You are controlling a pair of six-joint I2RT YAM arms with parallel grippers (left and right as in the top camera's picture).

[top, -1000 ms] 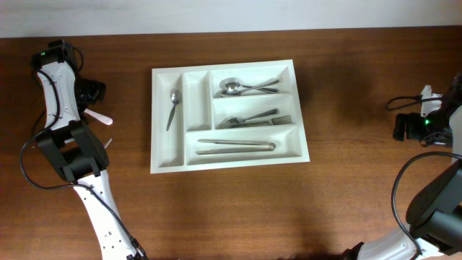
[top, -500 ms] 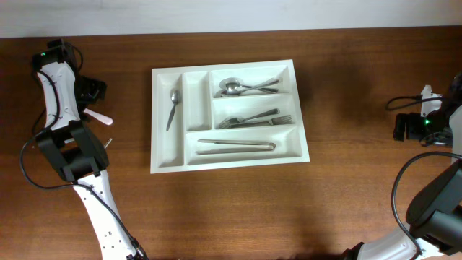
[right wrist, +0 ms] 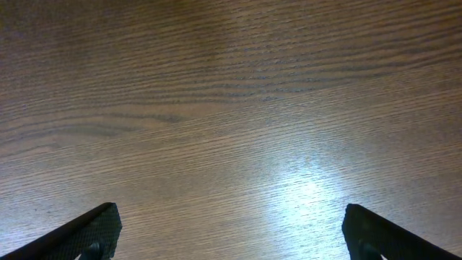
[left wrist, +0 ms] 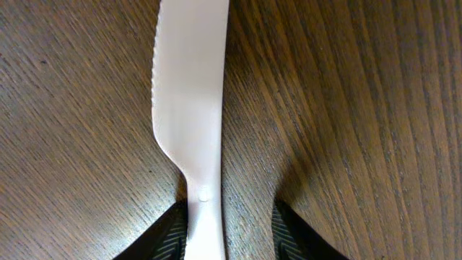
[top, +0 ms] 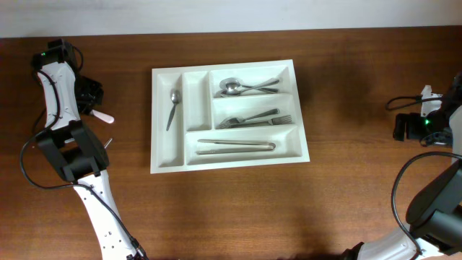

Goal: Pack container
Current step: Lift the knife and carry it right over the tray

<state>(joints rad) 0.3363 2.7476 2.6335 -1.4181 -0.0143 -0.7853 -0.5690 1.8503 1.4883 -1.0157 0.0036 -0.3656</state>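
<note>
The container point(top: 154, 144), a white cutlery tray, lies at the table's middle. It holds a spoon point(top: 173, 107) in its leftmost slot, spoons point(top: 242, 87), forks point(top: 256, 119) and metal knives point(top: 237, 146). Left of it a white plastic knife point(top: 102, 115) lies on the wood. My left gripper point(top: 89, 98) is down over the handle end. In the left wrist view the plastic knife point(left wrist: 189, 108) runs up from between my left gripper's point(left wrist: 227, 220) fingers. One finger touches the handle; the other stands a gap away. My right gripper point(right wrist: 231, 231) hangs wide open over bare wood.
The left arm's body point(top: 72, 152) stands just in front of the plastic knife near the table's left edge. My right gripper point(top: 406, 127) sits at the far right edge beside a cable point(top: 401, 102). The wall runs along the table's far side.
My left gripper's jaws have narrowed around the plastic knife's handle. The gripper has stayed in place. The right arm has not moved.
</note>
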